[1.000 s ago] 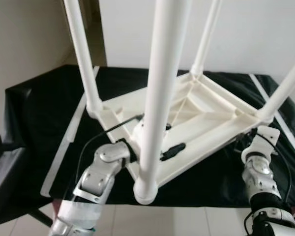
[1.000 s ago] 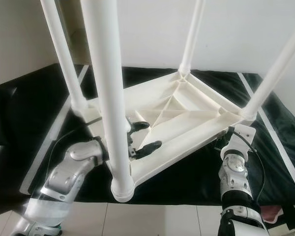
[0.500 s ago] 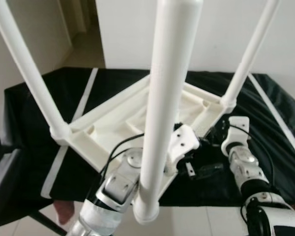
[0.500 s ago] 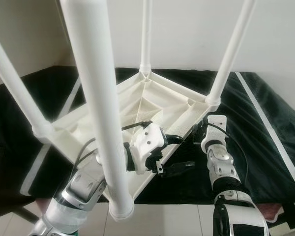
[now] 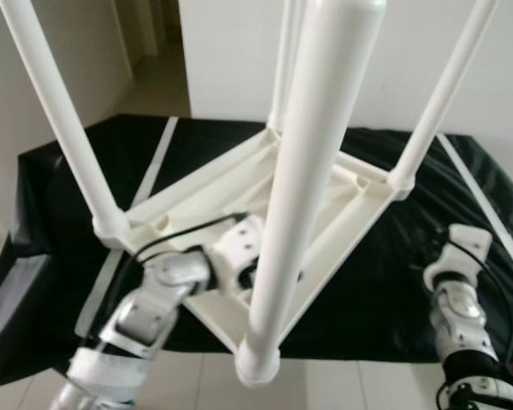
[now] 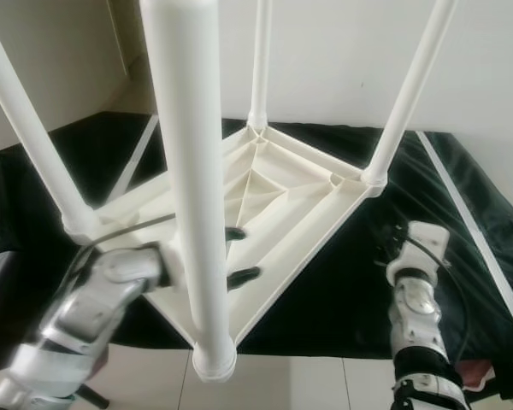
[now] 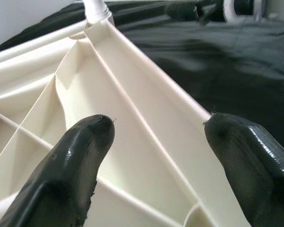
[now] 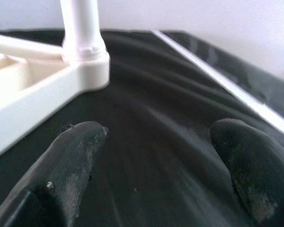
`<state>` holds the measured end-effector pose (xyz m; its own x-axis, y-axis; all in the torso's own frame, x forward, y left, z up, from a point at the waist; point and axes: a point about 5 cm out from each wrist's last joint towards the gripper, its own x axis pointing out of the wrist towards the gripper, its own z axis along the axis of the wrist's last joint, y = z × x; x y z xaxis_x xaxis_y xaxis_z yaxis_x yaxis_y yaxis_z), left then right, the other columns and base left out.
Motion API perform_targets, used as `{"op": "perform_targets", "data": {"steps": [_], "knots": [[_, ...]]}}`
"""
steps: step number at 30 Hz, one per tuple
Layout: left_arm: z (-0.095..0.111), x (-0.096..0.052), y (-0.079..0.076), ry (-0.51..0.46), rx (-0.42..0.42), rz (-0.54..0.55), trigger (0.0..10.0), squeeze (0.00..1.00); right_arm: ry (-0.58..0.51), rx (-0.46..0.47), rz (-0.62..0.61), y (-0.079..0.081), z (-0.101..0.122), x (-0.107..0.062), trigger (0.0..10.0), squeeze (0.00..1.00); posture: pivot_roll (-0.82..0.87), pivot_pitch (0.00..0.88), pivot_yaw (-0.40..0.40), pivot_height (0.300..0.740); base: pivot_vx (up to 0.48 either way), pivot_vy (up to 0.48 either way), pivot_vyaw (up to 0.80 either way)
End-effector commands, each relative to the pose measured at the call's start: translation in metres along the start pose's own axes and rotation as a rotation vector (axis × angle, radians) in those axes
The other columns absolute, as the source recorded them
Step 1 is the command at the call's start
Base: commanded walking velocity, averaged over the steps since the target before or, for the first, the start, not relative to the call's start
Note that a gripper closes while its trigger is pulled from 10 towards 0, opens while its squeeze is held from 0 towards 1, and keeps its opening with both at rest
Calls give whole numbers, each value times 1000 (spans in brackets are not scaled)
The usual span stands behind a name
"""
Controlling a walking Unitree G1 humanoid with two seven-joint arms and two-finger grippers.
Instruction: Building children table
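Observation:
The white plastic children's table point(image 6: 282, 201) lies upside down on the black cloth point(image 6: 342, 290), all its legs pointing up. The nearest leg point(image 6: 191, 171) rises right in front of my head. My left gripper point(image 6: 239, 254) is open just behind that leg, over the ribbed underside point(image 7: 132, 118), with nothing between its fingers point(image 7: 80, 151). Off to the right, my right gripper point(image 8: 158, 130) is open over bare cloth, apart from the table's right corner point(image 8: 87, 59) and its leg point(image 6: 406, 94). The right arm point(image 6: 416, 286) stands clear of the table's edge.
The cloth-covered surface carries white stripes on its left point(image 6: 132, 158) and right point(image 6: 470, 231). Its front edge drops to a pale tiled floor point(image 6: 308, 384). A white wall point(image 6: 342, 51) runs behind. Bare cloth lies between the table and my right arm.
My right gripper has drawn back to the right, away from the table's corner. My left gripper has pulled in from the table's right edge to behind the nearest leg. The table looks slightly turned.

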<state>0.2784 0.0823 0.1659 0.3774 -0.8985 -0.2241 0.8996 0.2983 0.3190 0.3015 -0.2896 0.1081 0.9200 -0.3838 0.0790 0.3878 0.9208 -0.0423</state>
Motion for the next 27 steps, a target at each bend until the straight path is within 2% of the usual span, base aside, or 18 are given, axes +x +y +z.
{"op": "perform_targets", "data": {"steps": [1,2,3,4,9,13,21,22,27], "knots": [[-10,-14,-2,44,-4,-72,10000,0,-10,3,-12,-8,1,-6,10000,0,37,0,-20,740,0,0,0],[-18,-23,-1,89,-4,-101,10000,0,-14,-6,-18,-14,1,-11,10000,0,33,0,-17,740,0,0,0],[-18,-23,-1,89,-4,-101,10000,0,-14,-6,-18,-14,1,-11,10000,0,33,0,-17,740,0,0,0],[-27,-31,0,137,-10,-119,10000,0,-19,-15,-22,-18,2,-14,10000,0,30,0,-16,740,0,0,0],[-40,-40,7,218,9,-119,10000,0,-28,-22,-25,-21,4,-19,10000,0,24,0,-12,740,0,0,0],[-48,-50,19,287,49,-97,10000,0,-28,-28,-27,-25,6,-23,10000,0,14,0,-11,740,0,0,0],[-55,-52,29,358,106,-48,10000,0,-29,-29,-27,-26,10,-22,10000,0,15,0,-13,740,0,0,0],[-58,-48,34,382,119,-10,10000,0,-30,-24,-21,-24,12,-22,10000,0,15,0,-19,740,0,0,0],[-60,-38,42,415,166,30,10000,0,-32,-21,-10,-20,15,-21,10000,0,14,0,-20,740,0,0,0]]}}
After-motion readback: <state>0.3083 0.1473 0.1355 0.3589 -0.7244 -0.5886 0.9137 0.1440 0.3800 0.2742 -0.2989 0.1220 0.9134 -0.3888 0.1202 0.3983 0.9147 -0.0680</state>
